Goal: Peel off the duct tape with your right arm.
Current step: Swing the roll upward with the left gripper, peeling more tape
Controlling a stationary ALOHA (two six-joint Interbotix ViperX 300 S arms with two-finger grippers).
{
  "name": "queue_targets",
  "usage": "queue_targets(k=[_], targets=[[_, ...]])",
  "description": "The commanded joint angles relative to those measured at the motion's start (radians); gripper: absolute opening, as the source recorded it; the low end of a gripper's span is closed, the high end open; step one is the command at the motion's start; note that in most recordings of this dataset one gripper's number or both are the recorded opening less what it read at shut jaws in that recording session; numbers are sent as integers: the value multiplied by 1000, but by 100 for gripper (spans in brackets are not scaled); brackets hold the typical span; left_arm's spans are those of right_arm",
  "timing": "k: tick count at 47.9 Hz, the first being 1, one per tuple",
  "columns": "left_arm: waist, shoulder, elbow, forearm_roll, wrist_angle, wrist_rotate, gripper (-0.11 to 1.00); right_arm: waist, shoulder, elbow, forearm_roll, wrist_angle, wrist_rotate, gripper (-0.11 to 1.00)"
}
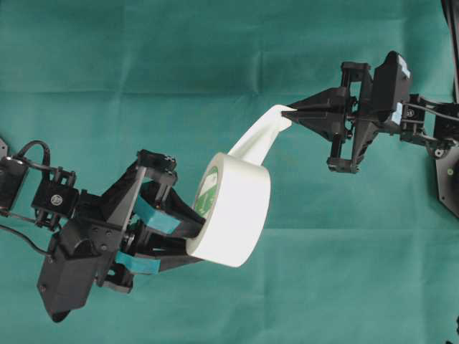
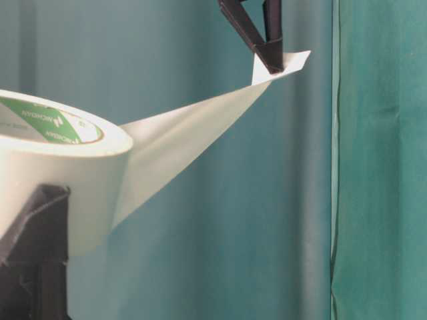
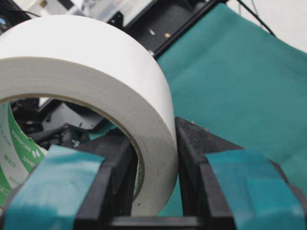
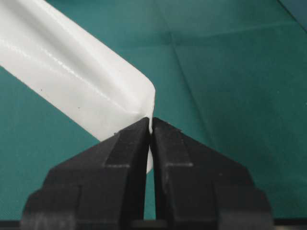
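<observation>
The right gripper point(image 1: 292, 113) is pinched tight on the very end of the duct tape's point(image 1: 233, 208) loose strip, which stretches back from its tips to the roll, itself clamped by its wall between the left gripper's point(image 1: 192, 240) teal-padded fingers. Held by so little, the tab could slip free under tension. The strip looks twisted and might fold onto itself.

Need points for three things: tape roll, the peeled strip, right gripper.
tape roll point(image 1: 240, 211), overhead view, on its white outer face.
peeled strip point(image 2: 180, 143), table-level view, mid-span of the stretched white band.
right gripper point(image 4: 149, 125), right wrist view, where the black fingertips pinch the strip's end.
</observation>
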Motion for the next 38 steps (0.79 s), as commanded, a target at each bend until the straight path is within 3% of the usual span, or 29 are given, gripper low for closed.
queue_targets(k=[1, 38], targets=[[2, -38, -17, 2, -40, 2, 20, -9, 5, -11, 5, 0, 2, -9], [80, -63, 9, 2, -187, 2, 20, -9, 106, -23, 5, 0, 11, -9]])
